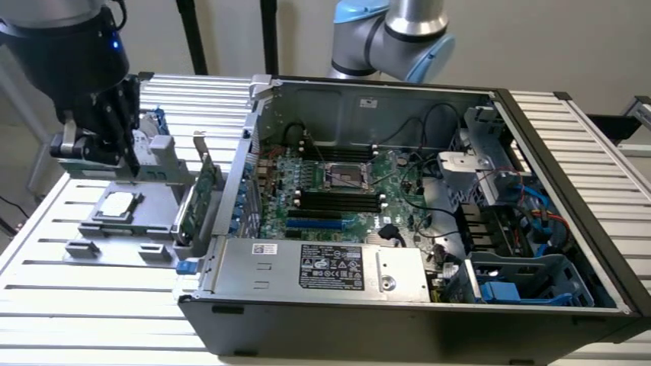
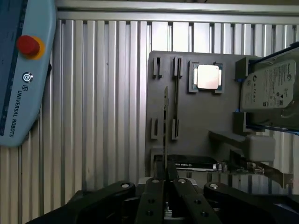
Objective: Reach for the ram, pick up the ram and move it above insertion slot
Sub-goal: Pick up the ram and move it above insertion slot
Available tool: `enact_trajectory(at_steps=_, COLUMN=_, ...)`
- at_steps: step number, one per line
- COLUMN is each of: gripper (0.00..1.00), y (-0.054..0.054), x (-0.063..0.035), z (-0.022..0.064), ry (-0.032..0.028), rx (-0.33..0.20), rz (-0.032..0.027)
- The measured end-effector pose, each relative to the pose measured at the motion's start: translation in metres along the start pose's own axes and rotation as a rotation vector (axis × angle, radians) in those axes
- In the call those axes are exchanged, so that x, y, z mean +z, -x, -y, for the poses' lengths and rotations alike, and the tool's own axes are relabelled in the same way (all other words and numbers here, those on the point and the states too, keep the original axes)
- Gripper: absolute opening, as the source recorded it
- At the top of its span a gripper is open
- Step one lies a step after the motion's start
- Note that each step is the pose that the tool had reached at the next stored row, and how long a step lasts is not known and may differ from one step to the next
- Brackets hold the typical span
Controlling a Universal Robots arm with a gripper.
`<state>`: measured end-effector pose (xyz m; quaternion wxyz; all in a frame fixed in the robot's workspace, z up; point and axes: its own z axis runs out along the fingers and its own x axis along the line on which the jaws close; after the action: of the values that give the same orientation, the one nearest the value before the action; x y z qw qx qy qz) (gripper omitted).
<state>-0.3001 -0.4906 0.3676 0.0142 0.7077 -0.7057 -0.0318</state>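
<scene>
My gripper (image 2: 166,186) hangs over the grey holder tray (image 2: 196,126), fingers pinched narrowly on the edge-on ram (image 2: 165,140) running between them.

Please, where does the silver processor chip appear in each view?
Exterior view: the chip lies on the gray tray, at the exterior view's left, outside the computer case.
Wrist view: the chip sits in a gray tray pocket, beside the hard drive.
Shared landmark: the gray tray.

table (image 2: 103,116): ribbed bare metal | holder (image 2: 196,116): matt grey plastic | fingers (image 2: 154,205): matt black
</scene>
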Motion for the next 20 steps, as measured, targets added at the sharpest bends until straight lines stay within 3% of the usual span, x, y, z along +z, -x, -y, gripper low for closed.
enact_trajectory(at_steps=6, gripper=0.13, y=0.0, x=-0.0205, z=0.0261, ry=0.0043, rx=-0.001, rz=0.0035)
enact_trajectory(at_steps=13, gripper=0.13, y=0.0, x=-0.0236, z=0.0579, ry=0.0044, rx=-0.004, rz=0.0264)
enact_trajectory(at_steps=20, gripper=0.13, y=0.0, x=-0.026, z=0.0893, ry=0.0046, rx=-0.007, rz=0.0446)
